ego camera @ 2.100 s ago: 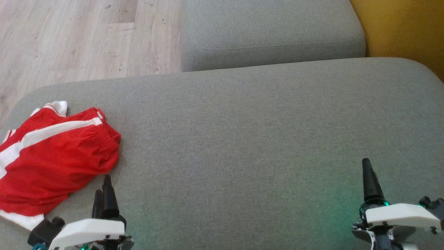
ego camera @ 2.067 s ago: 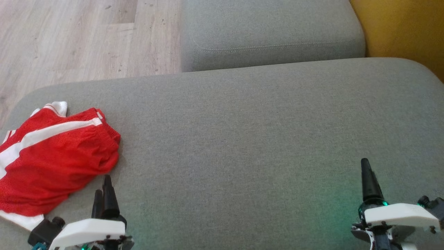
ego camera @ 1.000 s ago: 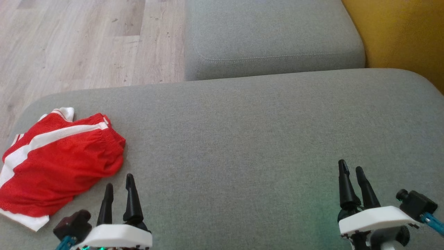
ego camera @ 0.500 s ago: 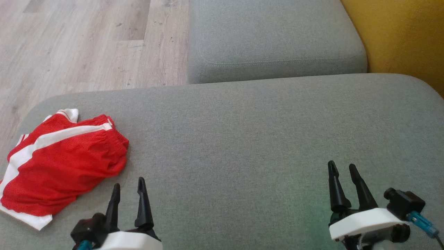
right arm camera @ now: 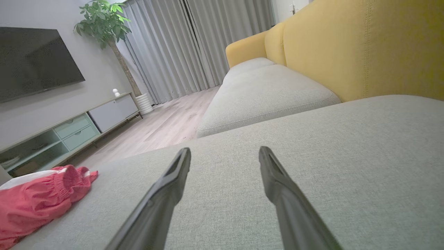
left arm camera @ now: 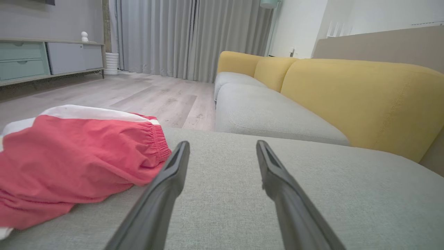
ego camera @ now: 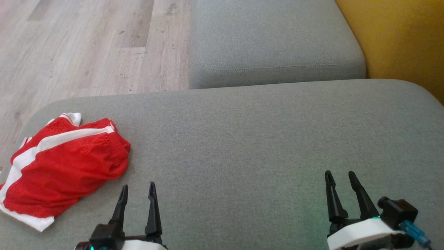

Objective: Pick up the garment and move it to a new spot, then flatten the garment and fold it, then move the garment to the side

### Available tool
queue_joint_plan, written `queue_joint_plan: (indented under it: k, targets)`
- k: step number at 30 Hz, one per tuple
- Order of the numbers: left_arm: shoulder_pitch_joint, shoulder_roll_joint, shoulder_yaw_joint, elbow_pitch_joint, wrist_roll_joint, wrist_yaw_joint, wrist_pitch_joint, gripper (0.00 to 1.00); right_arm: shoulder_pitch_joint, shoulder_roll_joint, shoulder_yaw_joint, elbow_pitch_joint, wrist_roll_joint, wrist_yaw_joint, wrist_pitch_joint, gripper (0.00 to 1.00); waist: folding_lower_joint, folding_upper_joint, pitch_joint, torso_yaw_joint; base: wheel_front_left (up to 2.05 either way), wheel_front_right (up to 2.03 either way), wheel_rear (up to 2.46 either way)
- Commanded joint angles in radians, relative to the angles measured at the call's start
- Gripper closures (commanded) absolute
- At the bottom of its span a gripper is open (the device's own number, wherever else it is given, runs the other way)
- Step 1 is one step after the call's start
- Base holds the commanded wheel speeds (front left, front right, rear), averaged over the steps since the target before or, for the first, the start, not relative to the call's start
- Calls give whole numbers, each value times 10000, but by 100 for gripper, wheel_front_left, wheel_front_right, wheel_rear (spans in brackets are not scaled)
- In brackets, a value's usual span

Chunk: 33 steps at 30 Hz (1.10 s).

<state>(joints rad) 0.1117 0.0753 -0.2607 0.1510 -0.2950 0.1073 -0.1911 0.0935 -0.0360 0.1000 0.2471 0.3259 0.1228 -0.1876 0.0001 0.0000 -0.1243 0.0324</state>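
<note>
Open left pincer [left arm camera: 222, 149] beside red garment [left arm camera: 76, 152]

Garment [ego camera: 66, 170] lies left on cushion [ego camera: 260, 149]

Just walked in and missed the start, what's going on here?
A robot faces a grey couch seat with red shorts lying crumpled at its left end, untouched. The left gripper is open just right of the shorts; the right gripper is open too, far off over bare seat. Nothing is held yet.

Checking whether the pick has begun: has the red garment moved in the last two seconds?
No. The red garment lies by the same left corner of the grey cushion; only the camera and the grippers moved.
</note>
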Motion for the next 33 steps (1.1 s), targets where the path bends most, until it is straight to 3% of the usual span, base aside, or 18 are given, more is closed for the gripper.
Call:
queue_joint_plan:
  k: [1, 9, 20, 33]
  targets:
    - [-305, 91, 152, -247, 404, 130, -167, 0, -297, -127, 193, -265, -365, 67, -198, 0, -1, 0, -26, 0, 0, 0, 0]
    - [-210, 65, 62, -89, 1166, 249, -372, 0, -214, -133, 58, -30, -1107, 72, -405, 0, -1, 0, -137, 29, 0, 0, 0]
    - [-19, -47, -1, -114, 2292, 67, -695, 0, -165, -142, 261, 148, -2383, 79, -729, 0, -1, 0, -262, -11, 0, 0, 0]
    - [20, -173, 442, -272, 2302, 192, -707, 0, -87, -143, 246, 239, -2343, 79, -741, 0, -1, 0, -290, 89, 0, 0, 0]
